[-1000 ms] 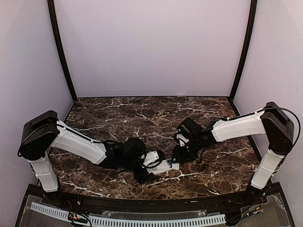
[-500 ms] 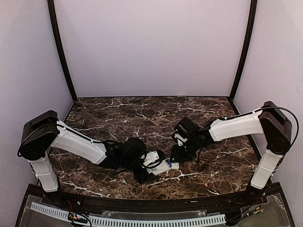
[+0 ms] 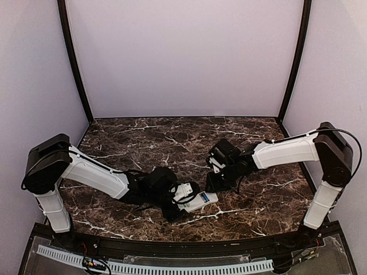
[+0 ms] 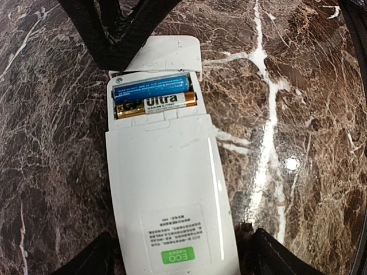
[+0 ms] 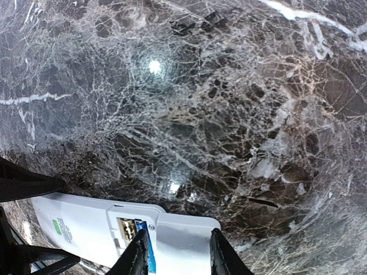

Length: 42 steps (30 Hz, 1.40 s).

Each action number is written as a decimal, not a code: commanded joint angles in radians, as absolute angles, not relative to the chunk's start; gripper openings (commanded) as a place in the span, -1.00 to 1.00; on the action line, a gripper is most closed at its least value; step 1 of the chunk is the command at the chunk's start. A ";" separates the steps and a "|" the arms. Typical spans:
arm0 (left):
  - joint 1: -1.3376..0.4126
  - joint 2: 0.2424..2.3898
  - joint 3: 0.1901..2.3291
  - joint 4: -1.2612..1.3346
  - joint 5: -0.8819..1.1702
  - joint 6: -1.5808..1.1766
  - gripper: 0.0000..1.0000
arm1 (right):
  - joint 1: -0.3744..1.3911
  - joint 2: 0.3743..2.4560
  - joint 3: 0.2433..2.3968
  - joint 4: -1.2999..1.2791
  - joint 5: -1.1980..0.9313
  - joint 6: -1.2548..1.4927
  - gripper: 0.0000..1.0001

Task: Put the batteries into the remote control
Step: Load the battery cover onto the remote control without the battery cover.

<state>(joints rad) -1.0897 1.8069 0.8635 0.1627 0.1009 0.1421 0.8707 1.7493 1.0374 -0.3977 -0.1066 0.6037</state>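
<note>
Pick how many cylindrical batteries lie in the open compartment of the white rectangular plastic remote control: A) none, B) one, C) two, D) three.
C: the left wrist view shows a blue cylindrical battery and a gold-and-black cylindrical battery lying side by side in the open compartment of the white rectangular plastic remote control.

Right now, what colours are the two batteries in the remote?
The upper battery is blue, the lower battery gold and black; best in left wrist view.
</note>
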 commanded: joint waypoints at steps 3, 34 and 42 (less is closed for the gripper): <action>-1.093 1.845 0.849 0.055 0.087 0.147 0.62 | 0.881 1.770 1.057 -0.412 -0.069 0.576 -0.31; -1.093 1.804 0.837 0.038 0.098 0.149 0.65 | 0.802 1.698 0.984 -0.427 -0.250 0.570 0.05; -1.092 1.806 0.824 0.037 0.100 0.159 0.65 | 0.802 1.754 0.962 -0.356 -0.301 0.571 -0.01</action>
